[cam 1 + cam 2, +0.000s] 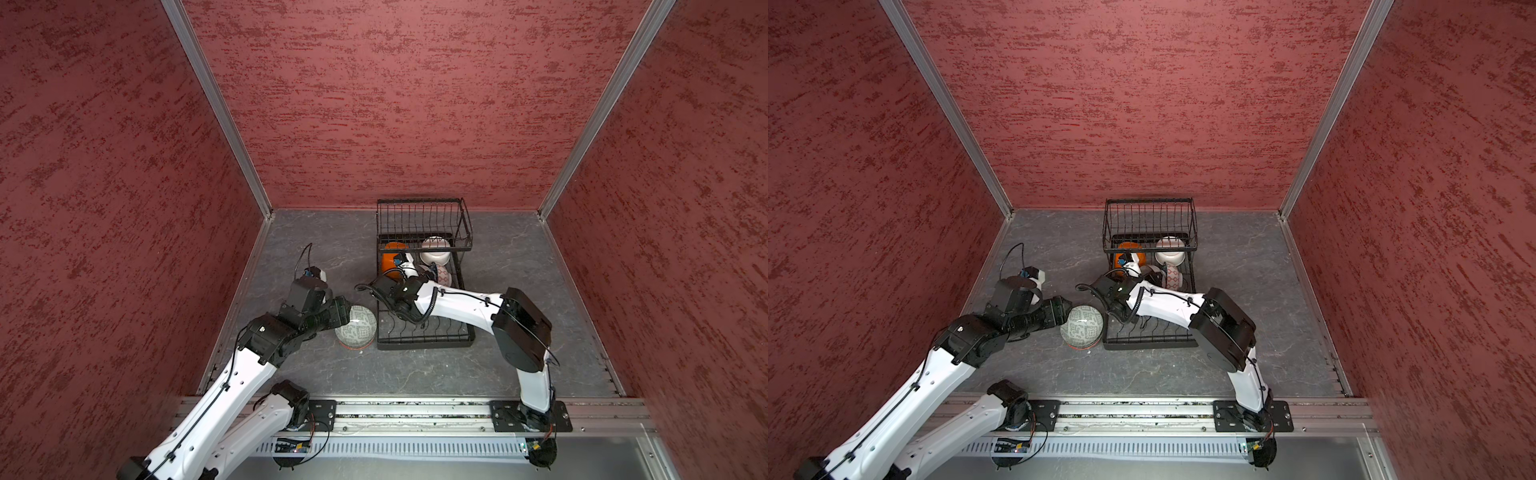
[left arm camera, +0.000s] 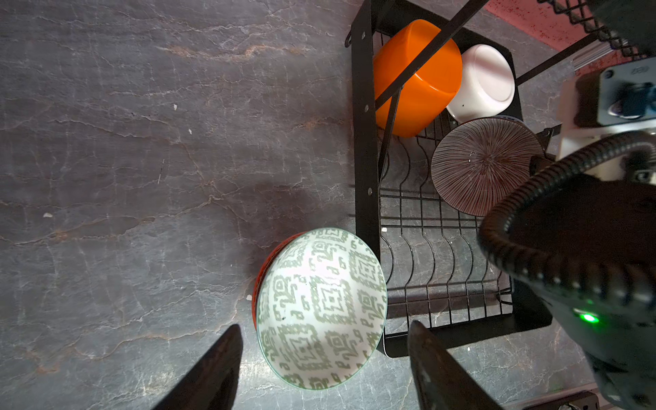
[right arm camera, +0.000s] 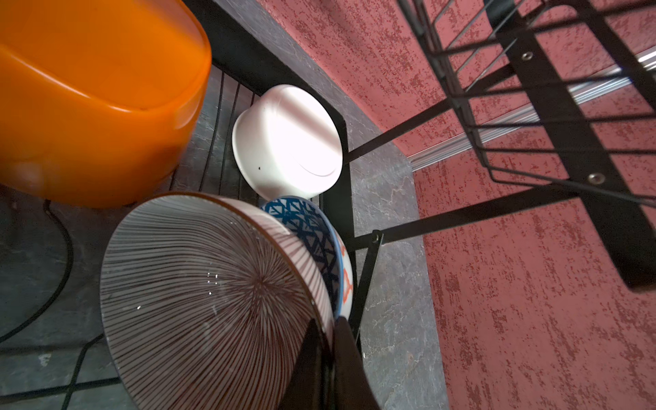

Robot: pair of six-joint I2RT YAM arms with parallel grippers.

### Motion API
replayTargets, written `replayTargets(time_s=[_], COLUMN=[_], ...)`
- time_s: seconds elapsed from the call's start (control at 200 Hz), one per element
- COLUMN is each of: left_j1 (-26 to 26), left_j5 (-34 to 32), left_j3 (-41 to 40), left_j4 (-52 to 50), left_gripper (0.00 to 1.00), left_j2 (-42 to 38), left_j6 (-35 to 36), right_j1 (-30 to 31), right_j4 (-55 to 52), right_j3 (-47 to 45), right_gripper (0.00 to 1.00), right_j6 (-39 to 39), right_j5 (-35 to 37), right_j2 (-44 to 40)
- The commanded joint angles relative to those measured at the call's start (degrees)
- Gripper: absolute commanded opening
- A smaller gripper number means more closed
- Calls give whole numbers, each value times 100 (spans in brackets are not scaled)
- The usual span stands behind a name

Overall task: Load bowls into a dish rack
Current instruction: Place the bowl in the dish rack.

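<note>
Beside the near end of the dish rack (image 1: 424,343), outside it on the grey surface (image 2: 142,177), sits the green-patterned bowl (image 2: 319,309), tilted and nested with a red bowl (image 2: 259,284) of which only a sliver of edge shows. Its far edge lies just beside the rack frame, and whether they touch I cannot tell. It looks like glazed ceramic, so I judge it stiff, fairly weighty for its size, slick under hard fingers and quick to chip against wire or another bowl. The rim is the sound place to take it, one finger inside and one outside, squeezed gently. A span across the full width seems likelier to slip, and the red bowl may drag along unless the two are parted. The left claw (image 2: 324,324) stands wide open, a finger on either side of this bowl, with no contact that I can see. Inside the rack an orange bowl (image 2: 419,81) and a white bowl (image 2: 486,85) lie under the raised basket. Nearer stands a striped bowl (image 3: 213,294) on edge, leaning on a blue-patterned bowl (image 3: 305,227). The right claw (image 3: 326,326) is closed, and it appears pinched on the striped bowl's rim.
</note>
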Motion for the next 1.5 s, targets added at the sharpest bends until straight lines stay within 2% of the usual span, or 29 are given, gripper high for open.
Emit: replayTargets(time_s=[0.0,0.336,0.651,1.222,1.498], left_j1=[62,128,173,216,244], left_j5=[50,158,227,272,271], left_j3=[-94,-112,-89,-67,-79], left_j4=[135,202,236,216,217], left_gripper=[74,74,74,74,74], left_j2=[-61,-54,14,64,58], left_j6=[141,182,272,297,318], right_j1=[-71,-88,-132,-281,-276], right_j4=[40,-724,-1937,-1116,-1187], right_j3=[323,516,1093,1095,1257], right_gripper=[0,0,0,0,0], right_j6=[38,741,1865,1307,1322], right_j5=[549,678,763,530,384], right_j2=[44,218,727,827,1055])
